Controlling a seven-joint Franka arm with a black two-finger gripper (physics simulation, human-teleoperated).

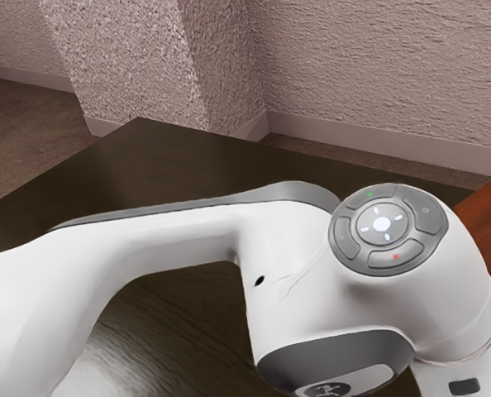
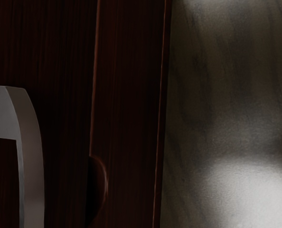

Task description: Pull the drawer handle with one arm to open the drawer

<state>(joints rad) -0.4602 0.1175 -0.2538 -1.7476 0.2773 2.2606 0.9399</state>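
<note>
A grey curved drawer handle (image 2: 23, 156) stands close before my hand on a dark reddish wood drawer front (image 2: 126, 95). A vertical seam in the wood runs beside the handle. In the exterior view my white arm (image 1: 188, 265) crosses the picture from the left. Its wrist joint with the round button panel (image 1: 383, 225) reaches down at the right. A red-brown corner of the cabinet (image 1: 489, 219) shows behind that joint at the exterior view's right edge.
The cabinet stands on a dark wooden table top (image 1: 171, 165), which also shows as a glossy grey-brown surface (image 2: 226, 104) beside the drawer front. A rough plaster wall with a pillar (image 1: 146, 58) stands behind the table.
</note>
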